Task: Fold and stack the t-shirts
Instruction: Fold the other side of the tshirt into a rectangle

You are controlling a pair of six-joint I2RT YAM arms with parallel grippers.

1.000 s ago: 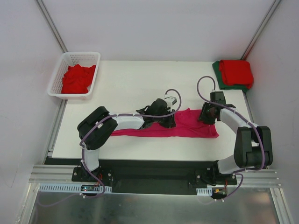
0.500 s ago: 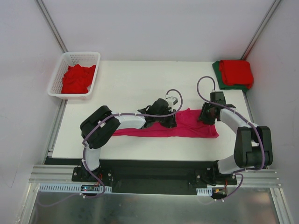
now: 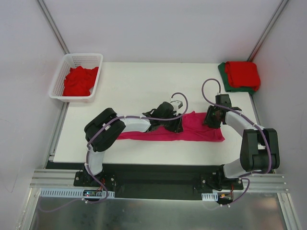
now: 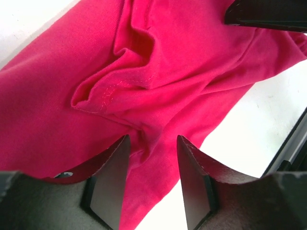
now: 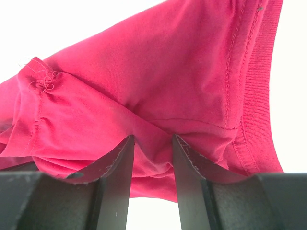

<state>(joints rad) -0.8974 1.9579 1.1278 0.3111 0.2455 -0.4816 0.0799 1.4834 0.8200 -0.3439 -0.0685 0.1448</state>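
A magenta-pink t-shirt [image 3: 196,132] lies as a long, narrow band across the near middle of the table. My left gripper [image 3: 174,125] hovers over its middle, jaws open; in the left wrist view the left gripper [image 4: 152,140] straddles loose, wrinkled pink cloth [image 4: 168,57] without pinching it. My right gripper [image 3: 211,120] sits at the band's right end. In the right wrist view the right gripper [image 5: 152,139] is part open over a bunched fold of the shirt [image 5: 144,72], near a ribbed hem. A folded red t-shirt [image 3: 243,74] rests on a dark green one [image 3: 224,76] at the back right corner.
A white lattice basket [image 3: 98,58] at the back left holds crumpled red t-shirts [image 3: 79,80]. The table's white top [image 3: 144,86] lies bare behind the pink shirt. Grey walls close in on both sides.
My left gripper's jaws have opened and let go of the pink cloth, and the arm has crept slightly right. The right gripper has kept its place and stayed part open.
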